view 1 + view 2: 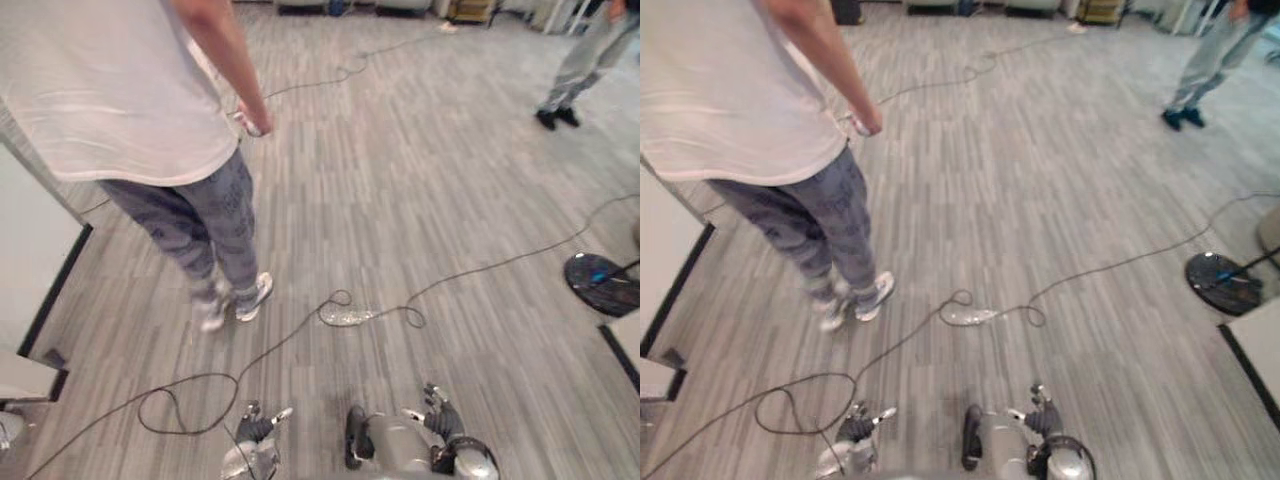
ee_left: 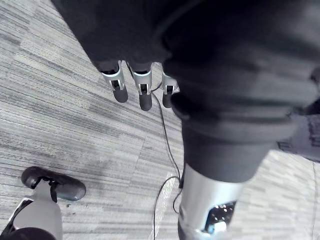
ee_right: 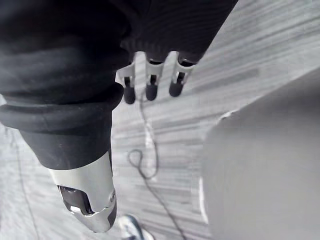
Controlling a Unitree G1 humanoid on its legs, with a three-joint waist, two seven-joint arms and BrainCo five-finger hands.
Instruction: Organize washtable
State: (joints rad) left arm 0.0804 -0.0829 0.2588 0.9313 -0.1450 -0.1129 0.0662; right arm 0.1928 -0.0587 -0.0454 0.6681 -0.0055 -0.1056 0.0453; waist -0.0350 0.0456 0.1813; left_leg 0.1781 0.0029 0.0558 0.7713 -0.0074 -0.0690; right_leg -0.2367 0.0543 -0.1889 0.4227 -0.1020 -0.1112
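Observation:
My left hand [image 1: 258, 440] hangs low at the bottom of the eye views, over the grey plank floor. In its wrist view its fingers [image 2: 142, 92] are straight and hold nothing. My right hand [image 1: 445, 428] hangs at the bottom right, also above bare floor. Its fingers [image 3: 150, 86] are relaxed and empty in the right wrist view. I see no washtable or washing items in any view.
A person in a white shirt [image 1: 120, 90] stands close at the left, holding a small item [image 1: 250, 124]. Another person [image 1: 580, 70] stands far right. A white panel [image 1: 30, 260] is at the left edge. A black round base [image 1: 602, 284] lies at the right.

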